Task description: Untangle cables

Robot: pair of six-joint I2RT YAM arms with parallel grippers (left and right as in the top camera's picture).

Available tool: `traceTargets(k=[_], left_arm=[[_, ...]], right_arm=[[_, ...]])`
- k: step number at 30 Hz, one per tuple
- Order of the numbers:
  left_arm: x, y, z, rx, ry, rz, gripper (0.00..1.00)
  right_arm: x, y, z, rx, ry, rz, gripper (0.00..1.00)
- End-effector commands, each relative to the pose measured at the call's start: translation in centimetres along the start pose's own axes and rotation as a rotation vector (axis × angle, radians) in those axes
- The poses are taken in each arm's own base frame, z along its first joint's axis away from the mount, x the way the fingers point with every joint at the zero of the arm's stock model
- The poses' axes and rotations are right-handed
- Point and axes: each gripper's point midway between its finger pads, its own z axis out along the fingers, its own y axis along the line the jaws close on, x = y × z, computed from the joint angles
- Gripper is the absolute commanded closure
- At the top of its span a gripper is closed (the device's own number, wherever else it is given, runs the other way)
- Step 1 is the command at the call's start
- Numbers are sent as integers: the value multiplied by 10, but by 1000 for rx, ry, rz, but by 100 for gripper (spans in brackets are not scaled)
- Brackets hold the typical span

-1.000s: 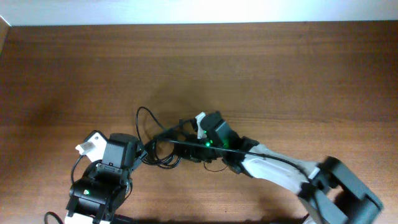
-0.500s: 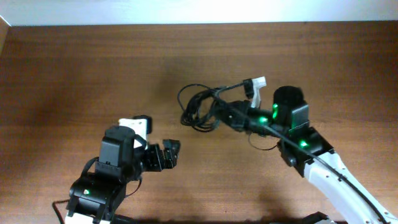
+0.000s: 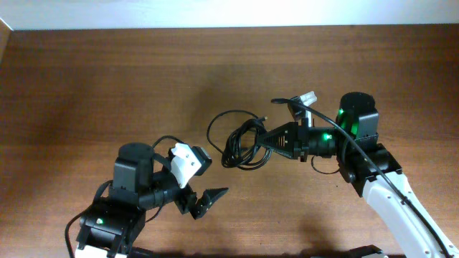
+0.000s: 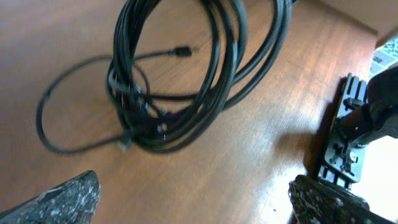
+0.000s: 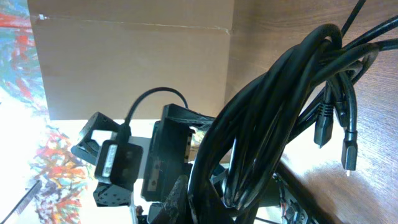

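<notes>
The cables (image 3: 240, 140) are a bundle of thin black cords, looped together, with one loose loop trailing left and small plugs showing. My right gripper (image 3: 267, 141) is shut on the right side of the bundle and holds it over the table's middle. In the right wrist view the coils (image 5: 280, 118) cross the right half of the frame, running between the fingers (image 5: 214, 199). My left gripper (image 3: 204, 201) is open and empty, below and left of the bundle. The left wrist view shows the bundle (image 4: 186, 81) beyond the spread fingertips (image 4: 199, 196).
The brown wooden table (image 3: 107, 86) runs to a pale wall at the back. The right arm (image 3: 373, 172) reaches in from the lower right, the left arm (image 3: 122, 208) from the lower left.
My right gripper has lifted the bundle and shifted it slightly right. My left gripper has turned and now points toward the bundle, open.
</notes>
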Motion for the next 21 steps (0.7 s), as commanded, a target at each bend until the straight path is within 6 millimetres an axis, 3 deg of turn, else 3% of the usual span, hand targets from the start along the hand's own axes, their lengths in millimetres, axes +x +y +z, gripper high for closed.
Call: traceTargets(k=[1, 4, 11, 18, 21], left_arm=[[-16, -11, -2, 60, -74, 240, 1], [-21, -5, 4, 55, -88, 342, 1], [-17, -10, 34, 265, -92, 259, 1], [-6, -4, 49, 307, -49, 197, 1], [-10, -2, 50, 299, -66, 216, 45]], right_arm=[[8, 9, -3, -32, 38, -37, 96], [11, 11, -3, -41, 54, -37, 96], [14, 12, -3, -51, 73, -39, 96], [13, 12, -3, -47, 65, -42, 96], [13, 12, -3, -47, 66, -42, 96]])
